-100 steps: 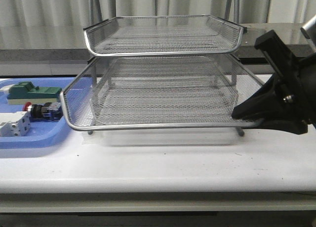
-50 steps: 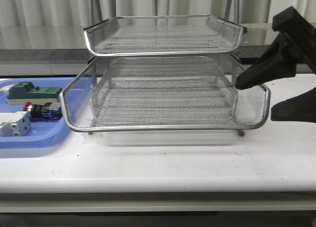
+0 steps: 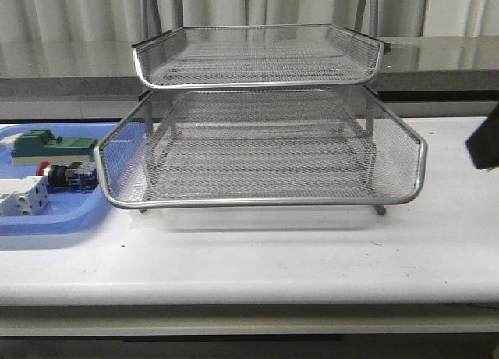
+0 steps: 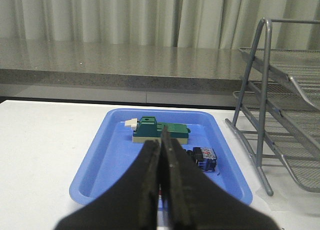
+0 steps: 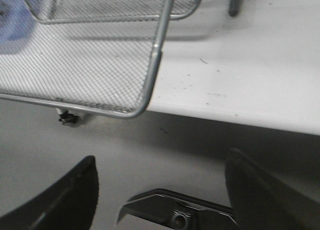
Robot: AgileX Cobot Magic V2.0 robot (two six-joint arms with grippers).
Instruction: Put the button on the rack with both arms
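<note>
Wire-mesh rack (image 3: 265, 152) on a white table (image 3: 257, 257), middle tier slid forward, button waiting in the tray beside it.

Nearest the left wrist camera, the left gripper (image 4: 163, 155) shows smooth black fingers pressed together, empty, above the glossy blue plastic tray (image 4: 100, 162). In that tray lies the button (image 3: 69, 175), red-capped with a blue rear block, between a white block (image 3: 22, 197) and a boxy green block (image 3: 53, 146). Right gripper (image 5: 160, 190): curved black fingers spread wide, holding nothing, near the rack's rounded silver rim. Pale pleated curtains (image 3: 257, 4) hang farthest back.
</note>
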